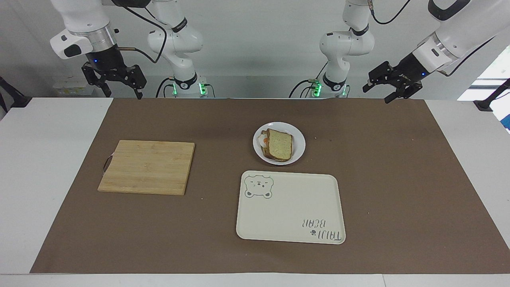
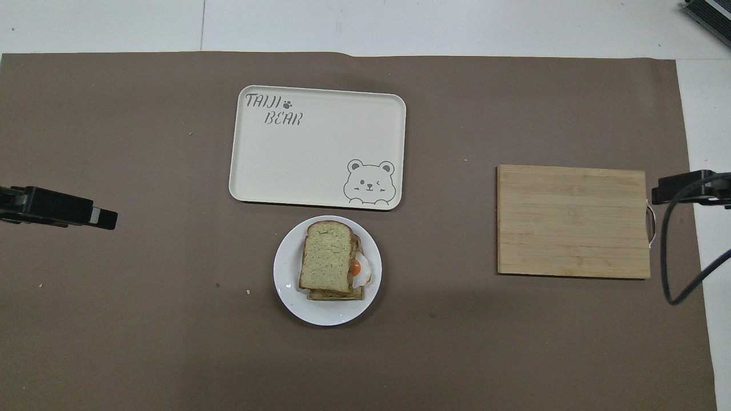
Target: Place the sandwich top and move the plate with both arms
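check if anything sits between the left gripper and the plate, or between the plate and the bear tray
Nothing visible does. The left gripper hangs open above the brown mat toward its own end of the table, with only bare mat between it and the plate. The bear tray lies right beside the plate, farther from the robots, with only a narrow strip of mat between them.
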Action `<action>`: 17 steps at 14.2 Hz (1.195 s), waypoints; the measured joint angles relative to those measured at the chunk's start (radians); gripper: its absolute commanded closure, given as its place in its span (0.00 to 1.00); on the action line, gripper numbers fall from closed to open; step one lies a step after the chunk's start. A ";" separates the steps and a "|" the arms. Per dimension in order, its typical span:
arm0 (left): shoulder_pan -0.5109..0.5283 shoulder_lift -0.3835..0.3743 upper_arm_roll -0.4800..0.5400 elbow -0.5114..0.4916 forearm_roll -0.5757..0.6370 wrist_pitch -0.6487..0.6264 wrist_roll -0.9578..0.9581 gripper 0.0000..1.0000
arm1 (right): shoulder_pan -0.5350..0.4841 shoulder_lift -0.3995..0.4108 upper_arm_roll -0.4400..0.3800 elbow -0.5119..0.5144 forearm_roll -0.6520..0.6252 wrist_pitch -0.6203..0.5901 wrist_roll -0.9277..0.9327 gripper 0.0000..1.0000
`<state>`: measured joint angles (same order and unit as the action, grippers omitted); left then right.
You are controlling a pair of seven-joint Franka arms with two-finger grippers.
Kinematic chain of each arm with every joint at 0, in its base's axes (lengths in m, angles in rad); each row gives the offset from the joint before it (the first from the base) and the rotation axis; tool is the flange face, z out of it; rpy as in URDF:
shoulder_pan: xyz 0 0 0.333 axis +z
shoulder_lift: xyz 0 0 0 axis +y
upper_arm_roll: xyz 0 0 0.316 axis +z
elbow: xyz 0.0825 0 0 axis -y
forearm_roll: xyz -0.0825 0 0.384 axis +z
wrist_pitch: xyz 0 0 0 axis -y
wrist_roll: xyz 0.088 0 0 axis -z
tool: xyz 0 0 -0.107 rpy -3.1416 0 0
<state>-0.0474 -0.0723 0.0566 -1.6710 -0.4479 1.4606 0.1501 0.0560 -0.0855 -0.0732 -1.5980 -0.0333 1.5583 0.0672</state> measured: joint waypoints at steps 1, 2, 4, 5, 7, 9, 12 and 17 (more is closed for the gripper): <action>0.000 -0.002 0.000 -0.018 -0.016 0.006 0.014 0.00 | 0.000 0.000 0.000 0.000 0.000 0.000 0.000 0.00; 0.000 -0.006 0.000 -0.040 -0.030 0.018 0.030 0.00 | 0.000 0.000 0.001 0.000 0.000 0.000 -0.001 0.00; 0.000 -0.022 0.000 -0.105 -0.055 0.066 0.069 0.00 | 0.001 0.000 0.001 0.000 0.000 -0.006 -0.001 0.00; -0.001 -0.032 -0.001 -0.143 -0.063 0.093 0.097 0.00 | 0.001 0.000 0.001 0.001 0.002 -0.015 -0.002 0.00; -0.011 -0.054 -0.004 -0.220 -0.081 0.153 0.145 0.00 | 0.002 0.000 0.003 0.007 0.007 -0.065 -0.002 0.00; -0.024 -0.067 -0.005 -0.285 -0.097 0.204 0.170 0.00 | 0.003 0.000 0.003 0.012 0.007 -0.084 -0.002 0.00; -0.074 -0.072 -0.007 -0.378 -0.106 0.331 0.181 0.00 | 0.003 0.000 0.003 0.014 0.008 -0.085 -0.002 0.00; -0.111 -0.047 -0.007 -0.551 -0.255 0.506 0.304 0.00 | 0.003 0.000 0.004 0.014 0.009 -0.085 -0.002 0.00</action>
<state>-0.1580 -0.1195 0.0496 -2.2220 -0.7028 1.9661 0.4536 0.0591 -0.0850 -0.0690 -1.5837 -0.0246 1.4735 0.0652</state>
